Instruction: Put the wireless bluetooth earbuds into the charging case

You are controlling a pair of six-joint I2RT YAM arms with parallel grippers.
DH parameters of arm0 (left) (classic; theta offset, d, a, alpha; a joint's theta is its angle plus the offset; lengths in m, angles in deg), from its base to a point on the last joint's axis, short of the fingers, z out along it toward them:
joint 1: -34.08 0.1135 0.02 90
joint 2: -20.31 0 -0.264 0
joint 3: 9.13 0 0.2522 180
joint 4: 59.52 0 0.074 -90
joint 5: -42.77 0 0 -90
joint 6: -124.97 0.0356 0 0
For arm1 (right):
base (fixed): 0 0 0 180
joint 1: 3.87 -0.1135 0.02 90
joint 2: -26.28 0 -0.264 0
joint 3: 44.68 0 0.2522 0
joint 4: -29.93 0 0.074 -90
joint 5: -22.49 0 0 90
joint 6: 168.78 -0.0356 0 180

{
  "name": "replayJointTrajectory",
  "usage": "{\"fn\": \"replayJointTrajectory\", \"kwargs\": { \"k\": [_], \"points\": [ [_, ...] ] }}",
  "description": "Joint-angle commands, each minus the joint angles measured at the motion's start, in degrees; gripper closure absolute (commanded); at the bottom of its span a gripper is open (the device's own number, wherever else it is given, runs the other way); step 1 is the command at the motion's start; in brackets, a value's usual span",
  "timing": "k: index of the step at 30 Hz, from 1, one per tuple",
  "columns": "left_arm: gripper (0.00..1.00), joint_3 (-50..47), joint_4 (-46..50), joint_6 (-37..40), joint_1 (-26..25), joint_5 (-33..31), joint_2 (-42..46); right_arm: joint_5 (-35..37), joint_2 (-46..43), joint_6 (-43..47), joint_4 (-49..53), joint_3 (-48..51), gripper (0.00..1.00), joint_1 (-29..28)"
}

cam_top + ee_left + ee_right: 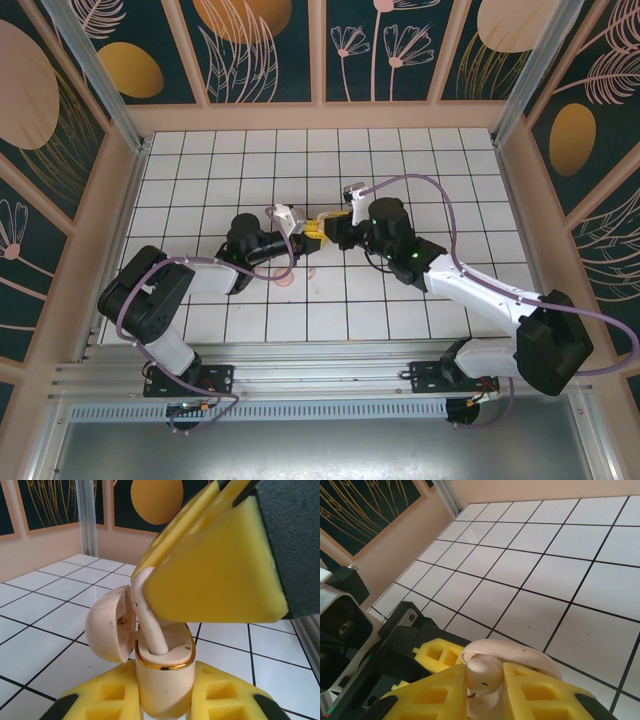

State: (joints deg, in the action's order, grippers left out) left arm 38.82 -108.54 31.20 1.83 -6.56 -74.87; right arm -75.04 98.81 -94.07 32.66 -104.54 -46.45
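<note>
The charging case (165, 680), pale pink with a gold rim, stands upright in my left gripper (165, 692), which is shut on its body. Its lid (107, 625) hangs open to the left. One earbud (150, 622) is pinched in my right gripper (485, 687), and its stem reaches down into the case's hollow. From the right wrist, the earbud (484, 675) sits between the yellow fingers with the case (530, 655) just behind it. From above, the left gripper (304, 233) and right gripper (326, 228) meet mid-table. A small pink piece (286, 279) lies by the left arm.
The white gridded table (400, 160) is walled on three sides by patterned panels (90, 190). The right gripper's yellow finger (215, 565) looms over the case. The left gripper's black body (380, 670) sits close at the lower left of the right wrist view.
</note>
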Motion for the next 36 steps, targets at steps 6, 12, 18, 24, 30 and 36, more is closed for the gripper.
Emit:
{"fn": "replayJointTrajectory", "kwargs": {
  "k": [6,12,18,24,30,36],
  "points": [
    [0.87,1.6,-4.0,-1.1,-0.2,1.3,2.1,-1.3,-1.2,2.0,-0.1,2.2,0.77,-1.5],
    [0.87,1.5,-4.7,-1.5,-0.1,1.1,2.0,-1.8,-2.2,2.6,0.0,2.8,0.77,-1.8],
    [0.87,1.4,-4.9,-1.7,-0.2,1.4,1.8,-2.4,-2.2,3.2,0.3,2.8,0.77,-2.0],
    [0.87,1.1,-5.6,-2.2,-0.1,1.4,1.8,-2.3,-2.7,3.8,0.8,2.8,0.76,-2.3],
    [0.87,1.1,-5.8,-2.5,-0.1,1.3,1.7,-2.4,-2.7,4.4,1.5,2.8,0.76,-2.4],
    [0.87,1.0,-6.0,-2.6,-0.1,1.4,2.0,-2.2,-2.8,4.6,1.8,2.7,0.75,-2.5]
  ]
}}
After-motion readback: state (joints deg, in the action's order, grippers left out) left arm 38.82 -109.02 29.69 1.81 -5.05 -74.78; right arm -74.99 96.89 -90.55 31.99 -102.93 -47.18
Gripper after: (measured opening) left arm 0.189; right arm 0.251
